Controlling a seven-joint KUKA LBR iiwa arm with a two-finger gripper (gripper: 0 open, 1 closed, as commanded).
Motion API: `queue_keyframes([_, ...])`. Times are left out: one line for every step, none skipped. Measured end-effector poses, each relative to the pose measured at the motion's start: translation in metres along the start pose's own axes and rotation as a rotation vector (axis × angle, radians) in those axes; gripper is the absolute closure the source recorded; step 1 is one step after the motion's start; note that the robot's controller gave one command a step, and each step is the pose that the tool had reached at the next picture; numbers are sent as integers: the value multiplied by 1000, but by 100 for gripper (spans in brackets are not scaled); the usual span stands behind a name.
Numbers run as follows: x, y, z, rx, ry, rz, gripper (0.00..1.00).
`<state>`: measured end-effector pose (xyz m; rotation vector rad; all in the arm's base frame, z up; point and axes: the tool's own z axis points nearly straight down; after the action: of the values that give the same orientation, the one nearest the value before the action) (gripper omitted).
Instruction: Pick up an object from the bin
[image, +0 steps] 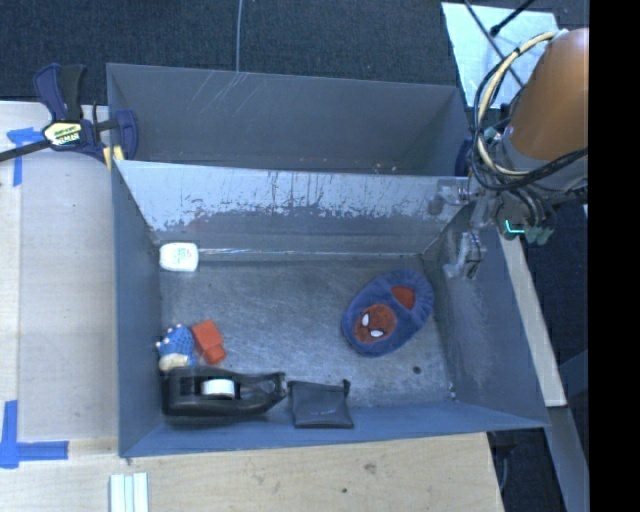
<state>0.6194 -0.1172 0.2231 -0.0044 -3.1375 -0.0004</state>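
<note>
Blue slipper (388, 312) lies near the gripper (463, 262), down-left, not touching. Whether the gripper is clenched cannot be told

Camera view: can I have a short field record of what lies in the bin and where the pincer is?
container: grey metal bin
arm: pincer by the right wall, near the back corner
nearest thing: blue slipper with a red pattern, on the floor right of centre, apart from the pincer
back left: small white object
front left: orange block, blue and white toy, black tape dispenser
front centre: dark flat pouch
</note>
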Motion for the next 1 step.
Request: queue_keyframes([30, -4, 156, -1, 0, 207, 0])
